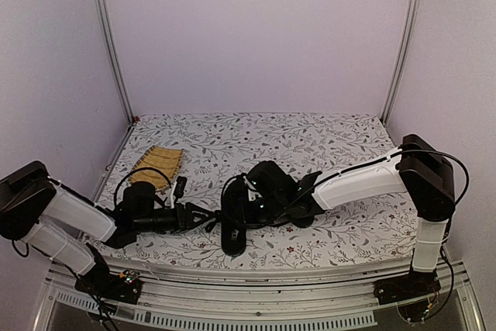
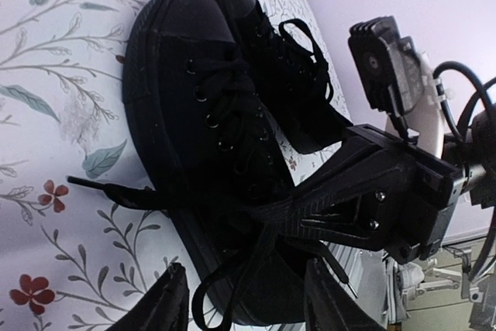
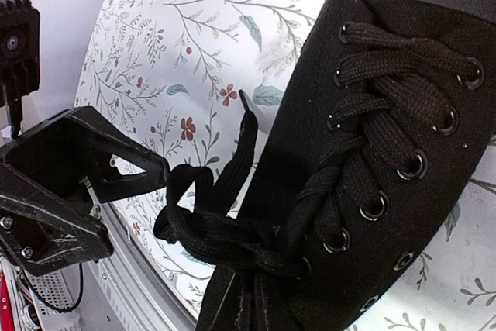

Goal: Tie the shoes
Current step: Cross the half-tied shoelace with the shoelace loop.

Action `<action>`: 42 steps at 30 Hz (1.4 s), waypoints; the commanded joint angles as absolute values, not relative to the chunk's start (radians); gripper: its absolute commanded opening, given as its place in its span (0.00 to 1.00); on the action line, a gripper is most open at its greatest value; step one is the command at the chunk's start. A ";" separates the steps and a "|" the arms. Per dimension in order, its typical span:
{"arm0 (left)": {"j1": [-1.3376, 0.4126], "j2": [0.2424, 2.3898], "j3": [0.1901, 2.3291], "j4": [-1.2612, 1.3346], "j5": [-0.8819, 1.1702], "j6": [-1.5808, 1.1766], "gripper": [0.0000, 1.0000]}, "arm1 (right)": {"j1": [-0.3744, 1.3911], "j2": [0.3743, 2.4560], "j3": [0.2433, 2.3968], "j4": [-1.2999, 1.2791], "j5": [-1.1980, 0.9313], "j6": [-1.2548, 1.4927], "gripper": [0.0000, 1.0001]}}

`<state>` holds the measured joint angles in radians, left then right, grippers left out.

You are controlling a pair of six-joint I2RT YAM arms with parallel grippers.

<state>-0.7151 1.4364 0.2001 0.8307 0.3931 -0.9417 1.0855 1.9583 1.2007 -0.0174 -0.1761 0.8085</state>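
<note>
Poised beside the shoes [image 2: 194,75] to grasp laces [image 3: 225,184], left end effector [image 2: 248,300] spread; seemingly steadying the knot [image 3: 225,234], right end effector [image 2: 271,215] pressed together.

In the overhead view the left arm [image 1: 74,215] reaches low from the lower left, its left gripper [image 1: 200,217] with jaws parted, facing the right gripper [image 2: 267,213], pinched closed, on the right arm [image 1: 360,180] stretching in from the right.
</note>
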 commanded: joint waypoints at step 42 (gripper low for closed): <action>-0.632 1.654 0.357 0.841 0.558 -0.751 0.22 | 1.083 1.926 1.181 0.001 -0.195 0.793 0.02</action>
<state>-0.6434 1.6306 0.3332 0.7876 0.5343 -0.7521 1.0855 1.9549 1.1900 0.0017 -0.1936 0.8074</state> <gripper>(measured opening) 0.215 0.022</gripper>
